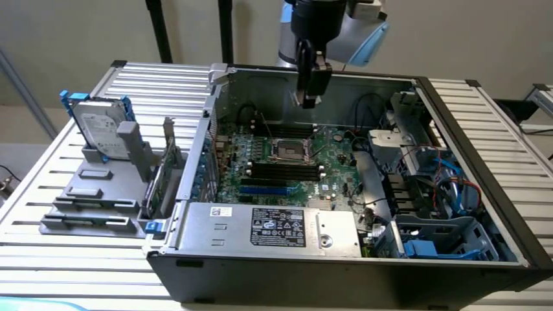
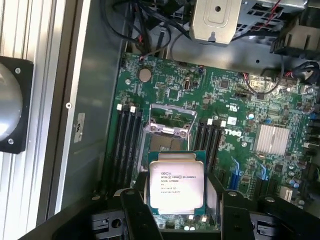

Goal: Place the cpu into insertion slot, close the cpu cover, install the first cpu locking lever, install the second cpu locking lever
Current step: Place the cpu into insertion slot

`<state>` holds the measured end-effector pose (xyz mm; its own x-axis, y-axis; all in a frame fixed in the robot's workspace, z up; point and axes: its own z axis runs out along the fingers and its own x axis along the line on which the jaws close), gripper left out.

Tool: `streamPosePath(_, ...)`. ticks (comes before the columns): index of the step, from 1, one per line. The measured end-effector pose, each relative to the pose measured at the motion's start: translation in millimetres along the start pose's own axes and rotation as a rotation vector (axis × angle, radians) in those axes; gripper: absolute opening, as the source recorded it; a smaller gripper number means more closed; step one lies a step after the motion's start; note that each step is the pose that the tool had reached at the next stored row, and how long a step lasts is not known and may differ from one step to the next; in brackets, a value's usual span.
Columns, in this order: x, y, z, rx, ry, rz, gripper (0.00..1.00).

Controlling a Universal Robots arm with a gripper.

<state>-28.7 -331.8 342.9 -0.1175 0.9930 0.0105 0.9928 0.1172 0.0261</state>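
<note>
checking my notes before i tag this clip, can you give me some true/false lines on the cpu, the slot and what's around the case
1. The gripper holds the cpu. True.
2. The cpu sits in the insertion slot. False: it is held up above the board, and the slot has no chip in it.
3. A hard drive stands outside the computer case, at the exterior view's left. True.
4. The computer case is closed. False: its side is open and the green board shows.

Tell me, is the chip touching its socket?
Apart. In the exterior view the gripper holds the cpu high above the insertion slot, with clear air between them.
</note>
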Motion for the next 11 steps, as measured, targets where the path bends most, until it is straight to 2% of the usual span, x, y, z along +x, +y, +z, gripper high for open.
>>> streamPosePath(11,-0.1,-0.3,9.6,-0.0019,-0.0049,0.189,0.55)
